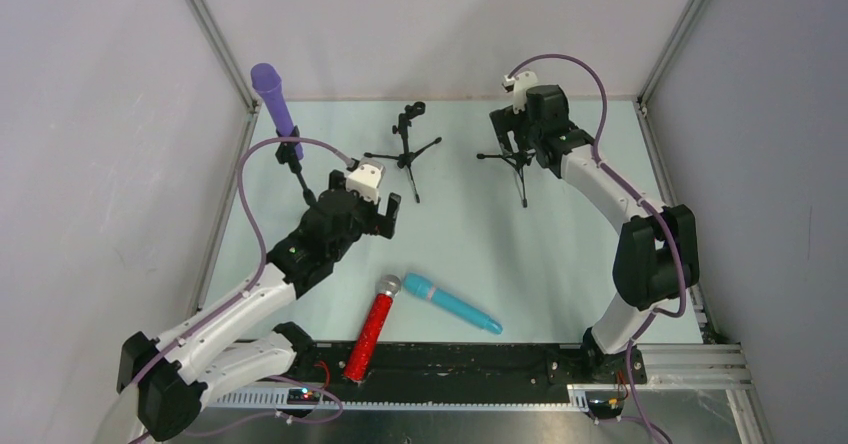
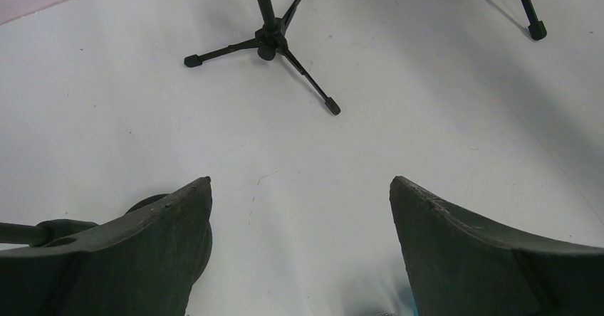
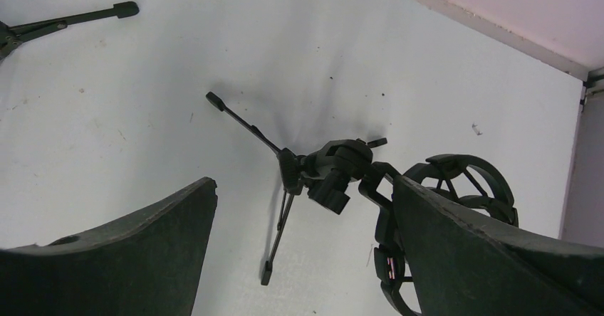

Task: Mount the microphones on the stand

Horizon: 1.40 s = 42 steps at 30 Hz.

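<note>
My pale counter (image 1: pixel 560 264) carries 3 black tripods toward the back: the left stand (image 1: pixel 292 161), middle stand (image 1: pixel 406 149) and right stand (image 1: pixel 521 179). Nearer my bases lie the red microphone (image 1: pixel 372 329) and teal microphone (image 1: pixel 452 305), heads close together.

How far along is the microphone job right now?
One done: the purple microphone sits in the left stand. Nothing in hand: left gripper and right gripper are open, the right by the right stand. Left: red microphone and teal microphone lie on the table; middle stand is empty.

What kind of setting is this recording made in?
Probably a lab robot cell: bare white walls held by aluminium posts, a plain pale table, the left arm and right arm bolted to a rail at its near edge.
</note>
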Each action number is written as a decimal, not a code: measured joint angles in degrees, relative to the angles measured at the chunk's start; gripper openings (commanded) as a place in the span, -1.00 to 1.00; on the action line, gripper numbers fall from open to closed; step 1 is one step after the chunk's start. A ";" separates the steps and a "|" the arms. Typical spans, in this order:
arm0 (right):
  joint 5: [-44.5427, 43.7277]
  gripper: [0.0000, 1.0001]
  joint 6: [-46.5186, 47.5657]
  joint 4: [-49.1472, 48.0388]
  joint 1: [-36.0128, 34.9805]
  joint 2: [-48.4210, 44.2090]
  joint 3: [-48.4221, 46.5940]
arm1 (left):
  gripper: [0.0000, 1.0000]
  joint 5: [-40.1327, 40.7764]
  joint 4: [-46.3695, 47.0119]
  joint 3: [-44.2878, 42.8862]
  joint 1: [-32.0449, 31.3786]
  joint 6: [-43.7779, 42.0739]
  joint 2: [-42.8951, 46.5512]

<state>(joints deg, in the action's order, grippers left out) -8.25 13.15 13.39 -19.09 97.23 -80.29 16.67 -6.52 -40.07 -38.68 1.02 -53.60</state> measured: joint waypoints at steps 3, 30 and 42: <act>0.26 0.94 0.52 -0.17 -0.20 0.00 0.00 | 0.94 -0.09 0.00 0.00 -0.22 0.00 -0.33; -11.47 0.99 -9.79 6.16 -4.52 -5.22 -0.39 | 0.98 -0.11 0.02 0.00 -2.14 -1.20 -1.97; -9.35 0.99 -15.43 11.65 -2.62 -4.92 -0.35 | 0.99 0.72 0.02 0.00 -2.80 -1.60 -1.97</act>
<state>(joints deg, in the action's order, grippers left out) -17.61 -2.28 25.04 -21.71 92.31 -80.64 17.39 -6.50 -40.07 -41.47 -0.58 -55.57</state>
